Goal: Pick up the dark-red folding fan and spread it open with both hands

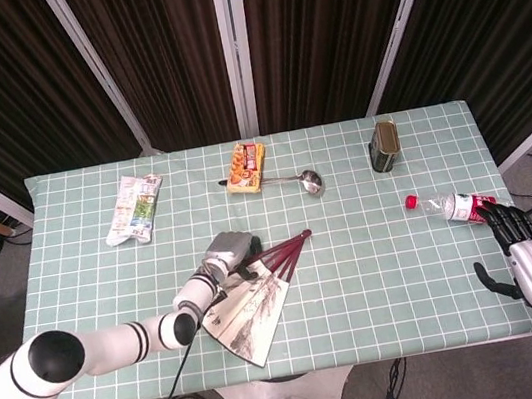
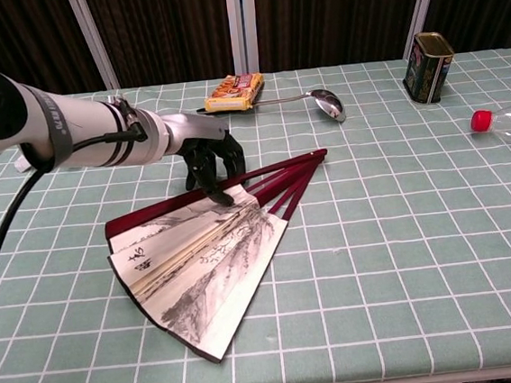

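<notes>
Fingertips of the left hand [image 2: 209,158] press down on the dark-red folding fan [image 2: 203,255], which lies partly spread beneath and ahead of it. Right hand [image 1: 531,259] hangs off to the side, fingers apart, holding nothing.

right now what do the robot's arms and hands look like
The left arm is glossy white with black joint bands and a trailing black cable. The left hand has a silver back and black fingers. The right hand looks the same.

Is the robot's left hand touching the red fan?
Touching: in the chest view, the left hand has its fingertips pressed down onto the fan.
</notes>
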`<state>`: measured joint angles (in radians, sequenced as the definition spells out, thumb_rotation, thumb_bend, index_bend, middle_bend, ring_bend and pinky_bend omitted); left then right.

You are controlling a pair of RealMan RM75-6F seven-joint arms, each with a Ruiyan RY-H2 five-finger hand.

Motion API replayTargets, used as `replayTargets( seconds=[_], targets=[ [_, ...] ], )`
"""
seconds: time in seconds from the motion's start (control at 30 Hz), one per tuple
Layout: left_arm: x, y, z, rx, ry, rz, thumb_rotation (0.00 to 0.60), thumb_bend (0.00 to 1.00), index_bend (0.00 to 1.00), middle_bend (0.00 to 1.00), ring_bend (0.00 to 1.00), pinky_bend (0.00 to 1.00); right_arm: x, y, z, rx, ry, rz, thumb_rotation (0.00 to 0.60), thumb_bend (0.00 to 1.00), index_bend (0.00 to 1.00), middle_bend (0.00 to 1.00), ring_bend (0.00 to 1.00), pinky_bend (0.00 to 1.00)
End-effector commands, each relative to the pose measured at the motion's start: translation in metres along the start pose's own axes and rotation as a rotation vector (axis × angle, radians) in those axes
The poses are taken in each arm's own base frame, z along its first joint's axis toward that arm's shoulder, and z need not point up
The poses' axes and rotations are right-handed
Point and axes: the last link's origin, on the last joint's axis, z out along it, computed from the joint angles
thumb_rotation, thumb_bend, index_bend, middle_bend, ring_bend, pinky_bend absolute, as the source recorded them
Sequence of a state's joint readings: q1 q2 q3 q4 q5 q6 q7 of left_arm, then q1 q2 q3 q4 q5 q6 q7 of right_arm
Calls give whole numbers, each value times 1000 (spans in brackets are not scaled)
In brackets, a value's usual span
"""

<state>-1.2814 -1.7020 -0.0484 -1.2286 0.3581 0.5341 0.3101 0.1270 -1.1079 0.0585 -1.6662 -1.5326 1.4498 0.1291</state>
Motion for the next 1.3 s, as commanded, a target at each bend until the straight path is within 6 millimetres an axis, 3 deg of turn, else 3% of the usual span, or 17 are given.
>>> replayTargets(
  seconds=[0.03, 0.3, 0.53, 0.73, 0.83, 1.07, 1.3],
  targets=[
    [-2, 0, 0, -1, 2, 1, 600, 284, 416, 452, 461, 592, 1, 1, 0, -3, 3, 0, 600, 317, 10, 36, 0, 0],
    [-8, 1, 1, -8, 5, 22, 600, 296, 440, 488, 492, 607, 2, 2, -3, -12, 11, 1, 600, 317, 9, 36, 0, 0],
    [-5, 4, -2, -24, 53, 45, 600, 310, 567, 607, 618, 742, 5, 2, -5, -12, 22, 2, 600, 317, 10, 36, 0, 0],
    [11, 2, -22, -57, 114, 21, 600, 321, 616, 667, 681, 816, 9, 3, -6, -9, 37, 2, 600, 317, 10, 36, 0, 0],
    [28, -2, -43, -84, 168, -7, 600, 320, 616, 679, 691, 827, 10, 1, -5, 5, 20, 4, 600, 317, 9, 37, 0, 0],
    [58, -13, -112, -182, 340, -71, 600, 320, 614, 688, 698, 832, 5, -17, 7, 87, -121, 72, 600, 317, 10, 37, 0, 0],
    [74, -22, -172, -288, 484, -180, 600, 315, 611, 687, 698, 832, -20, -56, 35, 199, -383, 261, 600, 316, 13, 48, 0, 0]
  ],
)
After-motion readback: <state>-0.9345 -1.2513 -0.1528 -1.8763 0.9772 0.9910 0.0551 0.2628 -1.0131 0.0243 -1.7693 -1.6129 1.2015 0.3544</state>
